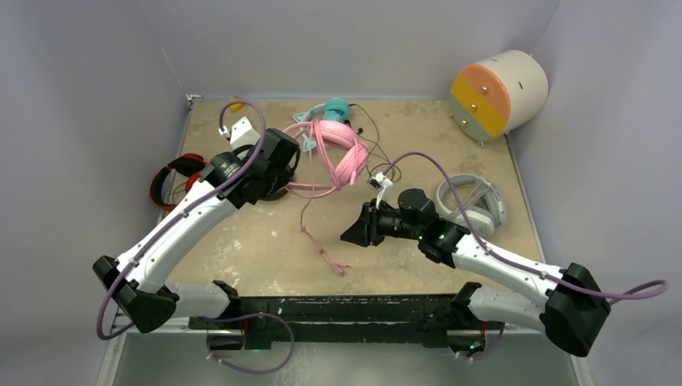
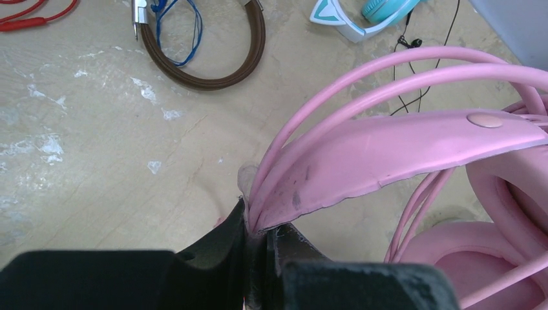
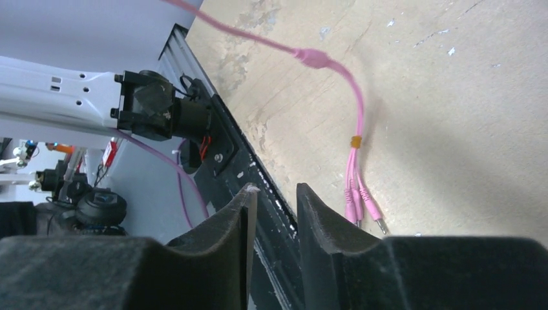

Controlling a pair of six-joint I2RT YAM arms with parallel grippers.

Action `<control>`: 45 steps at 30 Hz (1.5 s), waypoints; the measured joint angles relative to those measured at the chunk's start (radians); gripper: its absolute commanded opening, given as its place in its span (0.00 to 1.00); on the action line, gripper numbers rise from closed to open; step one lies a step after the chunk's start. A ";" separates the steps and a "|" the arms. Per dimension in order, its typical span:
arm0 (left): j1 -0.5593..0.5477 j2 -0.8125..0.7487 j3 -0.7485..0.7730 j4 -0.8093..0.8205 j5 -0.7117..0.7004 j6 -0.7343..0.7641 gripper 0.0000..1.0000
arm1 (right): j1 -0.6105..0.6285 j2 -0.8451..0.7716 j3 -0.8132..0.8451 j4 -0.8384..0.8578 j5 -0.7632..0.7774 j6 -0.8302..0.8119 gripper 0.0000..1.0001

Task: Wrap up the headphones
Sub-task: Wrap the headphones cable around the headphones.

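Seen from the top external camera, the left arm (image 1: 186,219) is reaching to the back of the table (image 1: 257,241), its black wrist sitting at the headband of the pink headphones (image 1: 344,154), which it is holding up over the middle back. Their pink cable (image 1: 310,229) is trailing toward the near edge and ending in plugs. The right fingers (image 1: 356,233) are hovering over the table to the right of that cable, clear of it. The grey-white headphones (image 1: 474,203) are lying behind the right arm, the red headphones (image 1: 170,178) at the left edge, and the teal headphones (image 1: 334,108) at the back.

In the left wrist view, the left fingers (image 2: 216,248) are pinching the end of the pink headband together with loops of pink cable, closed tight on them. The brown headphones (image 2: 216,72) with the blue cord (image 2: 189,32) are resting farther off.

In the right wrist view, the right fingers (image 3: 223,229) are standing narrowly apart and gripping nothing. The pink plugs (image 3: 358,208) are lying on the table just beyond the fingertips.
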 measured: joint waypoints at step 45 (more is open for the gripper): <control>0.000 -0.039 0.126 -0.090 0.074 0.105 0.00 | 0.209 0.347 -0.133 0.486 0.225 -0.390 0.74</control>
